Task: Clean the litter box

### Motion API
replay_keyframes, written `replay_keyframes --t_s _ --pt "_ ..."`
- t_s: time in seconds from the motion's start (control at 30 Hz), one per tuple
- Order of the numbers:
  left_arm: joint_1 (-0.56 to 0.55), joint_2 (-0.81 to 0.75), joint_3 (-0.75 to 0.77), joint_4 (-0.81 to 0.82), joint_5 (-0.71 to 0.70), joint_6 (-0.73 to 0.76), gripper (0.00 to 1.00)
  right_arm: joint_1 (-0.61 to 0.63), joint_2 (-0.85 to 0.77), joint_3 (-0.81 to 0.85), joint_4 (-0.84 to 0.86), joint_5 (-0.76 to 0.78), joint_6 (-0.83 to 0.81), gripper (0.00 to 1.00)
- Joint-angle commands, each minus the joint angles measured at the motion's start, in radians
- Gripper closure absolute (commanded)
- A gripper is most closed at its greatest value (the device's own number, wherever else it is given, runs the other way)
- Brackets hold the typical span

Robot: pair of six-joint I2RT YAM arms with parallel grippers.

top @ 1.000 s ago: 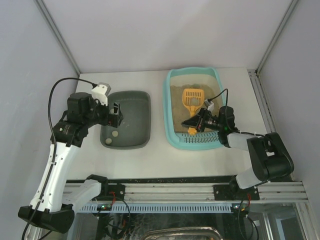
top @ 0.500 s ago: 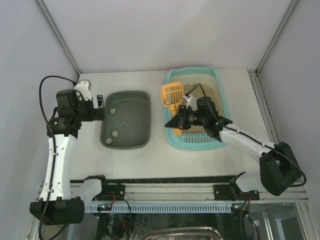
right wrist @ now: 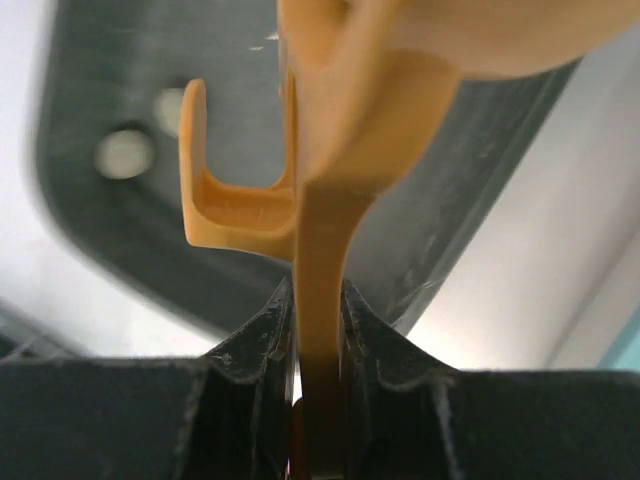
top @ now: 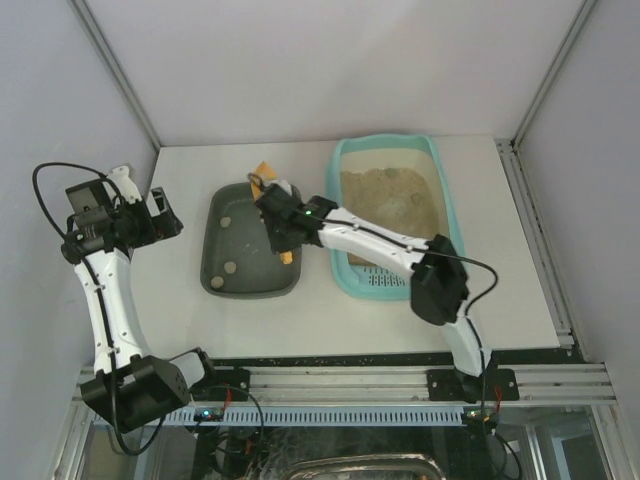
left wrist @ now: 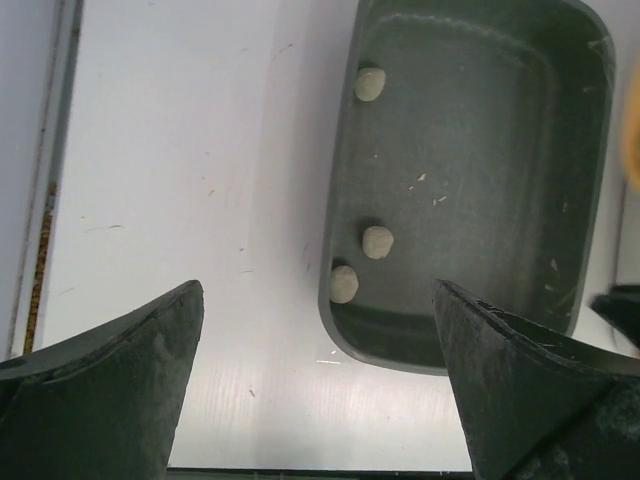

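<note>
Two trays sit side by side on the white tabletop (top: 300, 320). One is a turquoise litter box (top: 390, 283) of sandy litter toward the far right corner. The other is a dark grey tray (top: 250, 265) to its left. Three small grey clumps (left wrist: 377, 241) lie in the dark tray. One orange scoop (right wrist: 320, 250) is clenched by its handle in the right claw (right wrist: 320, 320), above the dark tray; a second ago it was in the litter box. The left claw (left wrist: 318, 290), spread wide and empty, has drawn back to the tabletop's left edge.

left gripper (top: 163, 222): jaws wide, arm folded upright | right gripper (right wrist: 318, 310): clamped (on orange scoop (right wrist: 320, 230)), arm stretched leftward
</note>
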Motion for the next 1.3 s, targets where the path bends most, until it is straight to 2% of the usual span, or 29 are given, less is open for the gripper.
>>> replay_keyframes --t_s 0.0,0.13,0.23,0.43,0.67,0.93,1.07,1.17,1.27 --pt "0.010 -0.028 0.017 0.001 0.086 0.003 0.00 0.095 0.161 0.296 -0.328 0.446 -0.120 1.00" --pt "0.041 -0.034 0.014 0.014 0.068 0.021 0.00 0.151 0.285 0.447 -0.419 0.645 -0.171 1.00" --pt "0.060 -0.035 0.011 0.024 0.079 0.029 0.00 0.167 0.303 0.450 -0.414 0.712 -0.208 1.00" --pt "0.064 -0.033 -0.006 0.027 0.134 0.042 0.00 0.181 0.275 0.395 -0.363 0.742 -0.250 1.00" --pt "0.063 -0.023 -0.001 -0.013 0.286 0.072 0.00 0.194 0.237 0.346 -0.304 0.759 -0.292 1.00" --pt "0.063 -0.030 -0.003 -0.005 0.336 0.059 0.00 0.202 0.234 0.346 -0.322 0.832 -0.303 1.00" --pt "0.062 -0.030 -0.013 -0.001 0.361 0.058 0.00 0.182 0.142 0.293 -0.340 0.865 -0.247 1.00" --pt "0.060 -0.030 -0.040 0.003 0.434 0.071 0.00 0.145 0.046 0.211 -0.335 0.836 -0.242 1.00" --pt "0.029 -0.019 -0.060 -0.016 0.485 0.075 0.00 0.099 -0.014 0.180 -0.432 0.822 -0.196 1.00"
